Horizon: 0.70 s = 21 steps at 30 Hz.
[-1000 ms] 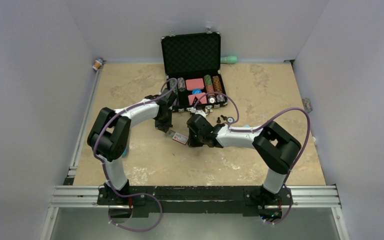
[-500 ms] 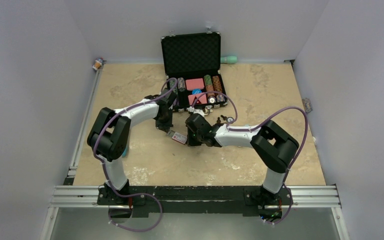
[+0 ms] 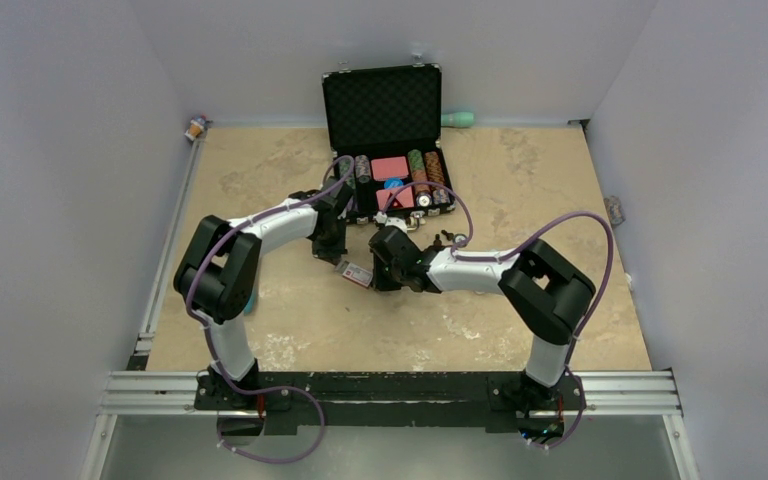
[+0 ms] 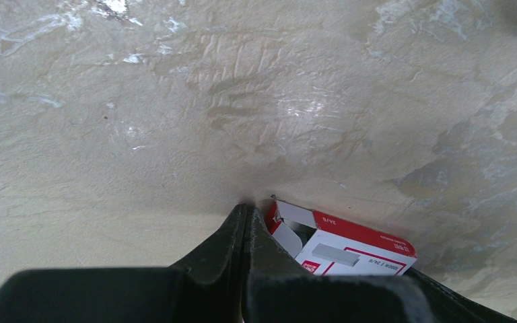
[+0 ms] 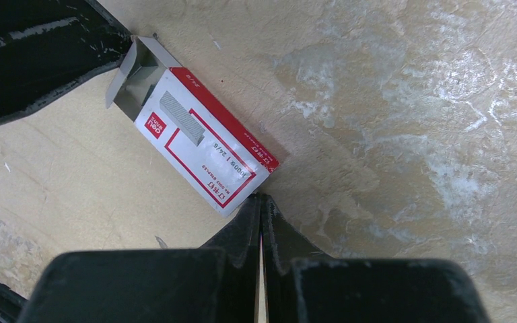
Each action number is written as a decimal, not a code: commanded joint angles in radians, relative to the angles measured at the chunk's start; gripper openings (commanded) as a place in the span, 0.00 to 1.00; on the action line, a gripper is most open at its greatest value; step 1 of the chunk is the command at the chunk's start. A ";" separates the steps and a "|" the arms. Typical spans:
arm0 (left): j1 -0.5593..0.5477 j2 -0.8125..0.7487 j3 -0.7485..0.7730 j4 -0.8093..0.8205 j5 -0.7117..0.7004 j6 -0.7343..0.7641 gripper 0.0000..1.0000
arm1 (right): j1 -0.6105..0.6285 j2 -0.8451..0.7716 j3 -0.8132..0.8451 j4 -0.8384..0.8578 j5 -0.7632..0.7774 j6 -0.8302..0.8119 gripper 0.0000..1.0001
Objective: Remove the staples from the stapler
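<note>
A red and white staple box (image 3: 358, 275) lies flat on the beige table, its end flap open (image 4: 296, 217). My left gripper (image 4: 246, 210) is shut and empty, with its tips on the table beside the open flap. At the box's closed end (image 5: 232, 195), my right gripper (image 5: 261, 200) is also shut and empty, its tips touching the corner. In the top view the left gripper (image 3: 336, 262) and the right gripper (image 3: 376, 284) flank the box. The stapler does not show clearly in any view.
An open black case (image 3: 385, 105) with poker chips and pink cards stands behind the grippers. Small dark bits (image 3: 450, 238) lie in front of its right end. A teal bottle (image 3: 457, 119) lies by the back wall. A blue object (image 3: 250, 303) peeks from behind the left arm.
The right arm has edged a little to the left, toward the box. The left arm and both shut grippers look the same.
</note>
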 commanded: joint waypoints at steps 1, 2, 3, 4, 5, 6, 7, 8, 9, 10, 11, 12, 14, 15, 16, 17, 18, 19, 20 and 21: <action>-0.015 0.012 -0.045 0.040 0.075 -0.008 0.00 | -0.004 0.017 0.026 -0.013 0.014 -0.021 0.00; -0.015 0.012 -0.046 0.041 0.077 -0.009 0.00 | -0.004 0.018 0.028 -0.014 0.014 -0.023 0.00; -0.015 0.012 -0.047 0.041 0.079 -0.009 0.00 | -0.005 0.018 0.028 -0.013 0.015 -0.022 0.00; -0.015 0.011 -0.048 0.040 0.082 -0.010 0.00 | -0.004 0.018 0.029 -0.016 0.016 -0.022 0.00; -0.015 0.010 -0.048 0.040 0.085 -0.012 0.00 | -0.005 0.018 0.030 -0.015 0.017 -0.023 0.00; -0.015 0.010 -0.048 0.041 0.089 -0.013 0.00 | -0.004 0.019 0.031 -0.016 0.016 -0.024 0.00; -0.015 0.009 -0.049 0.040 0.094 -0.015 0.00 | -0.004 0.019 0.031 -0.016 0.016 -0.024 0.00; -0.016 0.007 -0.049 0.042 0.098 -0.015 0.00 | -0.004 0.019 0.030 -0.016 0.016 -0.024 0.00; -0.017 0.003 -0.051 0.043 0.102 -0.018 0.00 | -0.004 0.019 0.031 -0.016 0.016 -0.024 0.00; -0.018 0.000 -0.052 0.045 0.107 -0.018 0.00 | -0.004 0.019 0.031 -0.016 0.016 -0.024 0.00; -0.017 -0.003 -0.053 0.045 0.112 -0.019 0.00 | -0.004 0.019 0.031 -0.017 0.017 -0.024 0.00; -0.019 -0.006 -0.054 0.044 0.115 -0.019 0.00 | -0.005 0.019 0.031 -0.017 0.016 -0.024 0.00; -0.020 -0.013 -0.053 0.039 0.117 -0.022 0.00 | -0.004 0.018 0.031 -0.018 0.016 -0.024 0.00; -0.021 -0.016 -0.053 0.038 0.117 -0.023 0.00 | -0.004 0.019 0.031 -0.017 0.017 -0.024 0.00; -0.021 -0.018 -0.053 0.036 0.121 -0.024 0.00 | -0.005 0.019 0.031 -0.017 0.017 -0.024 0.00; -0.021 -0.019 -0.052 0.036 0.124 -0.025 0.00 | -0.005 0.020 0.031 -0.016 0.017 -0.024 0.00; -0.021 -0.018 -0.053 0.036 0.127 -0.026 0.00 | -0.004 0.021 0.030 -0.017 0.017 -0.024 0.00; -0.021 -0.018 -0.054 0.036 0.129 -0.027 0.00 | -0.004 0.021 0.031 -0.016 0.017 -0.024 0.00; -0.021 -0.017 -0.056 0.037 0.129 -0.028 0.00 | -0.005 0.021 0.031 -0.017 0.016 -0.024 0.00; -0.022 -0.017 -0.059 0.040 0.131 -0.031 0.00 | -0.004 0.020 0.031 -0.017 0.016 -0.024 0.00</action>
